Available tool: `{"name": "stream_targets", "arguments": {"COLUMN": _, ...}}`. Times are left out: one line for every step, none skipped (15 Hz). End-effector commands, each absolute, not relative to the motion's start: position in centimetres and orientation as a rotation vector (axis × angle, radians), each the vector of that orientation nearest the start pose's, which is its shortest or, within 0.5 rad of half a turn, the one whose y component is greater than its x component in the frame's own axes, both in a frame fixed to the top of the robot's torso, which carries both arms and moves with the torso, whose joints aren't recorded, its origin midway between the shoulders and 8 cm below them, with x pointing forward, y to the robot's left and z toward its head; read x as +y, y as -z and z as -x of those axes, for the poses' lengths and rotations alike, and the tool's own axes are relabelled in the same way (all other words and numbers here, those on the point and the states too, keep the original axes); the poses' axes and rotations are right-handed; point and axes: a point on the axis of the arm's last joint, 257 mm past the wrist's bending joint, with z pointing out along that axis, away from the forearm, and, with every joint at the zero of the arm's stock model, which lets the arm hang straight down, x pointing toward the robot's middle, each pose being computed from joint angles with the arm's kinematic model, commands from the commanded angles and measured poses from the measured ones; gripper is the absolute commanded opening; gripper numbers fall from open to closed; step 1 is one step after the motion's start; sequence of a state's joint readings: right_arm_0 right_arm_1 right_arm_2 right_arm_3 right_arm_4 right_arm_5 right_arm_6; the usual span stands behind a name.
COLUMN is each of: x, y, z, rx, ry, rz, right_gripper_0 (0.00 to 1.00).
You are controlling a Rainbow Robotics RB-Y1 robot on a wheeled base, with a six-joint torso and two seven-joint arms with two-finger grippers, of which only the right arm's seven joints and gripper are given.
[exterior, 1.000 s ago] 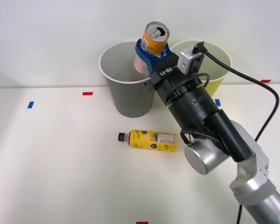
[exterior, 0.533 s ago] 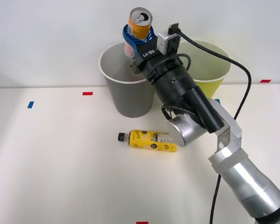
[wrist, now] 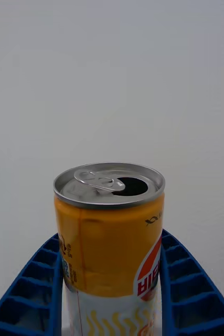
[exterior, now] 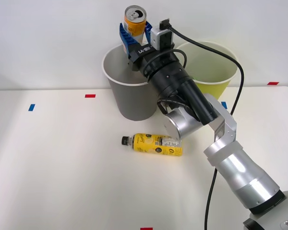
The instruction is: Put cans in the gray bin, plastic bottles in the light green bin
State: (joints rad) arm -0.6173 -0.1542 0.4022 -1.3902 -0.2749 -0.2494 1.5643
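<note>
My right gripper is opening around the orange can, still upright above the gray bin, over its back rim. In the right wrist view the can stands between the blue ribbed fingers, its silver pull-tab top open. The yellow plastic bottle with a black cap lies on its side on the white table in front of the gray bin. The light green bin stands to the right of the gray one, partly hidden by my arm.
Small red and blue tape marks dot the white table. A black cable loops from the wrist camera past the green bin. A plain white wall stands behind the bins.
The arm has swung left with the can, from between the two bins to above the gray bin. The bottle has not moved.
</note>
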Motion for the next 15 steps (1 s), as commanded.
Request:
{"name": "stream_targets", "arguments": {"x": 3.5, "y": -3.9, "z": -57.5, "rx": 0.972, "ry": -0.425, "rz": 0.411, "right_gripper_0": 1.0}}
{"name": "stream_targets", "arguments": {"x": 3.5, "y": -3.7, "z": -57.6, "rx": 0.973, "ry": -0.417, "rz": 0.416, "right_gripper_0": 1.0}}
{"name": "stream_targets", "arguments": {"x": 3.3, "y": -3.6, "z": -57.6, "rx": 0.973, "ry": -0.407, "rz": 0.419, "right_gripper_0": 1.0}}
{"name": "stream_targets", "arguments": {"x": 3.1, "y": -3.3, "z": -57.4, "rx": 0.975, "ry": -0.402, "rz": 0.419, "right_gripper_0": 1.0}}
{"name": "stream_targets", "arguments": {"x": 2.7, "y": -3.0, "z": -56.9, "rx": 0.973, "ry": -0.4, "rz": 0.416, "right_gripper_0": 1.0}}
{"name": "stream_targets", "arguments": {"x": 2.1, "y": -2.7, "z": -56.1, "rx": 0.967, "ry": -0.392, "rz": 0.415, "right_gripper_0": 1.0}}
{"name": "stream_targets", "arguments": {"x": 1.0, "y": -2.0, "z": -54.9, "rx": 0.965, "ry": -0.383, "rz": 0.407, "right_gripper_0": 1.0}}
{"name": "stream_targets", "arguments": {"x": 0.2, "y": -1.5, "z": -53.9, "rx": 0.962, "ry": -0.373, "rz": 0.403, "right_gripper_0": 1.0}}
{"name": "stream_targets", "arguments": {"x": -0.9, "y": -0.7, "z": -52.6, "rx": 0.966, "ry": -0.36, "rz": 0.396, "right_gripper_0": 1.0}}
{"name": "stream_targets", "arguments": {"x": -1.8, "y": 0.2, "z": -51.6, "rx": 0.974, "ry": -0.342, "rz": 0.395, "right_gripper_0": 1.0}}
{"name": "stream_targets", "arguments": {"x": -2.5, "y": 0.9, "z": -50.8, "rx": 0.978, "ry": -0.321, "rz": 0.401, "right_gripper_0": 1.0}}
{"name": "stream_targets", "arguments": {"x": -3.3, "y": 1.4, "z": -50.0, "rx": 0.981, "ry": -0.307, "rz": 0.404, "right_gripper_0": 1.0}}
{"name": "stream_targets", "arguments": {"x": -4.3, "y": 2.4, "z": -49.0, "rx": 0.995, "ry": -0.287, "rz": 0.409, "right_gripper_0": 1.0}}
{"name": "stream_targets", "arguments": {"x": -5.1, "y": 3.3, "z": -48.3, "rx": 1.009, "ry": -0.274, "rz": 0.412, "right_gripper_0": 1.0}}
{"name": "stream_targets", "arguments": {"x": -5.8, "y": 4.2, "z": -47.4, "rx": 1.025, "ry": -0.261, "rz": 0.414, "right_gripper_0": 1.0}}
